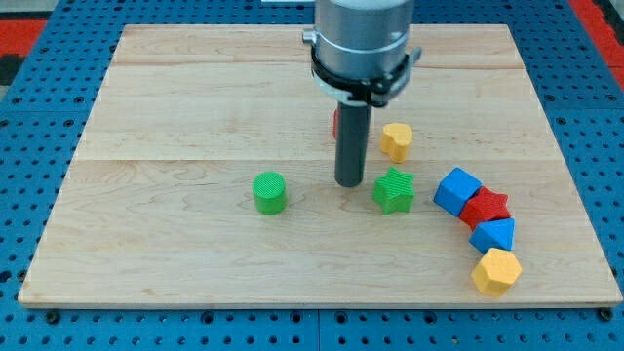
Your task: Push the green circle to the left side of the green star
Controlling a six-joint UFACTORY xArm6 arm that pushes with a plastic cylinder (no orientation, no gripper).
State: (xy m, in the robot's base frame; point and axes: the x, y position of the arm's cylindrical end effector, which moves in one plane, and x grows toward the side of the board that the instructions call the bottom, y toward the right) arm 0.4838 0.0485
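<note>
The green circle [270, 192] is a short green cylinder on the wooden board, left of centre. The green star [394, 190] lies to its right, at about the same height in the view. My tip [349, 182] rests on the board between them, close to the star's left side and well clear of the circle. The arm's grey body rises above it at the view's top.
A yellow block [396, 140] lies above the star. A red block [336, 123] is mostly hidden behind the rod. At the view's right, a blue cube [456, 190], red star [486, 208], blue block [493, 235] and yellow hexagon [496, 271] form a curved row.
</note>
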